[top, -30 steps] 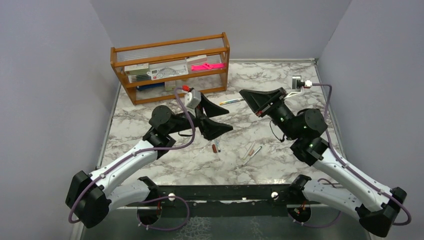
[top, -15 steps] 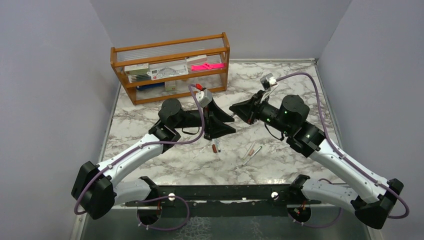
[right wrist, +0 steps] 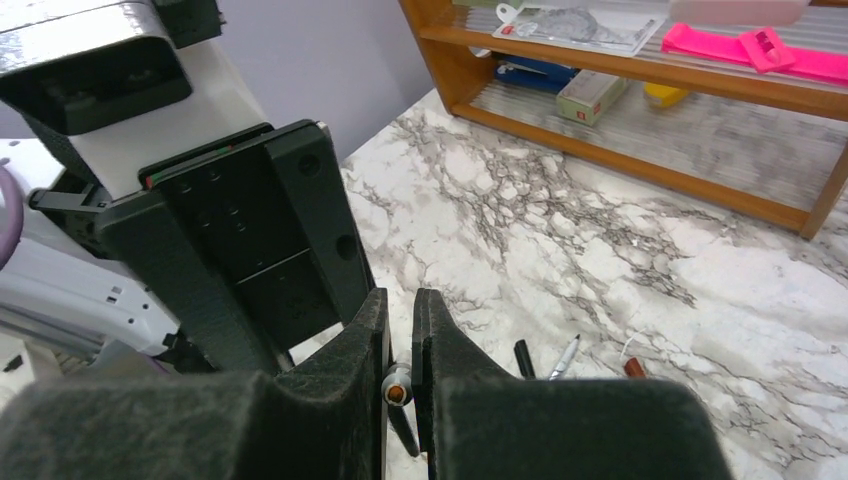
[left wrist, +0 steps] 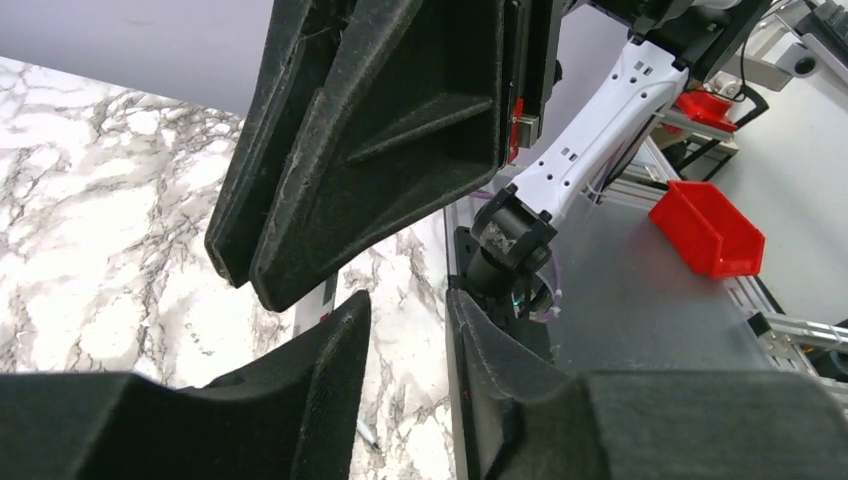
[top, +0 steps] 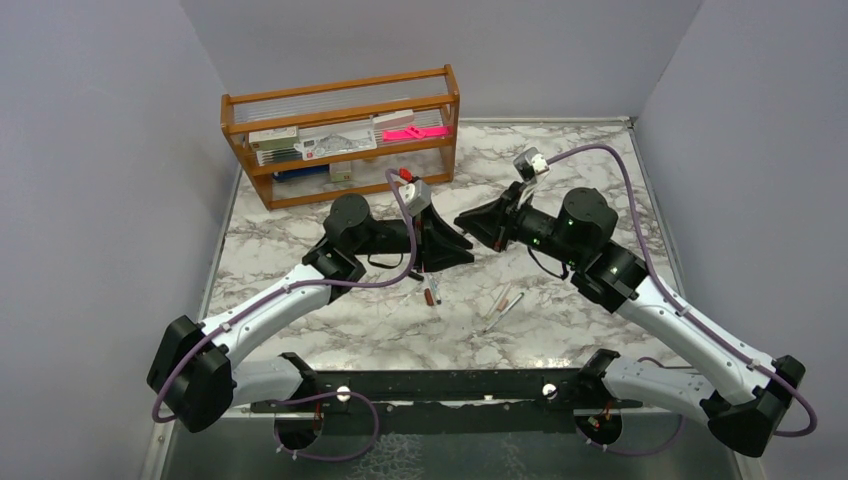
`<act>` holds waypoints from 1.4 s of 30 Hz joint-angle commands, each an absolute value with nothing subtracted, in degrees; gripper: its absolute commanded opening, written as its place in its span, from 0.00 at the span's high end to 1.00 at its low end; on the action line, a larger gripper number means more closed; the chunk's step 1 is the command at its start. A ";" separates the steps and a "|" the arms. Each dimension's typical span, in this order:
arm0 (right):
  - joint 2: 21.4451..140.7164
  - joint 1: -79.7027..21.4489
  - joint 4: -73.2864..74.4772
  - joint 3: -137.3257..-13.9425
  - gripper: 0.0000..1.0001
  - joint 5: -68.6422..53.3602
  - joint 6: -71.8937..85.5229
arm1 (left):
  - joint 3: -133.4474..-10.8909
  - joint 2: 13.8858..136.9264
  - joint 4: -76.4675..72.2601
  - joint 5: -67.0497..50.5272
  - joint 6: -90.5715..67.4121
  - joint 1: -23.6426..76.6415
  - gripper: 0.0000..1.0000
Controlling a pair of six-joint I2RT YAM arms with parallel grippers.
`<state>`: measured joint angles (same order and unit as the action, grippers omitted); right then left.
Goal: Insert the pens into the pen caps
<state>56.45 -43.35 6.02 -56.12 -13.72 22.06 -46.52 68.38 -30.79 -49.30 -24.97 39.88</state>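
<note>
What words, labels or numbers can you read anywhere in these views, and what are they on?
No text is legible in any view.
Flat printed pack on the wooden rack: it carries printing, too blurred to read.
Small box on the rack's lower shelf: markings too small to read.
Red bin beyond the table: no lettering visible.

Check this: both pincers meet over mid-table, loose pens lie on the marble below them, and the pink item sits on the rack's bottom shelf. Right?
Not quite. The pink item sits on the upper shelf of the rack, not the bottom one; the right wrist view shows it plainly. The rest holds.
</note>
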 commanded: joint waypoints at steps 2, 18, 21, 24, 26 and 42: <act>55.33 -44.12 1.51 -55.74 0.98 -20.88 23.64 | -47.49 68.82 -30.23 -47.58 -22.55 39.29 0.94; 47.42 -44.12 -0.98 -50.13 0.60 -3.42 27.65 | -46.37 66.50 -26.95 -37.33 -18.74 39.24 1.00; 47.10 -44.11 -0.63 -49.82 0.83 -3.03 27.89 | -46.15 66.34 -26.89 -36.93 -18.63 39.20 1.00; 47.64 -44.12 -2.05 -48.73 0.97 -3.55 28.58 | -46.00 66.65 -26.89 -36.85 -18.42 39.20 1.00; 48.74 -44.12 -1.52 -48.26 0.94 -2.67 28.77 | -45.48 66.75 -26.85 -33.91 -18.40 39.20 1.00; 74.38 -20.97 7.32 -53.65 0.53 -1.18 34.77 | -41.76 63.46 -22.35 -9.74 -20.97 38.78 0.52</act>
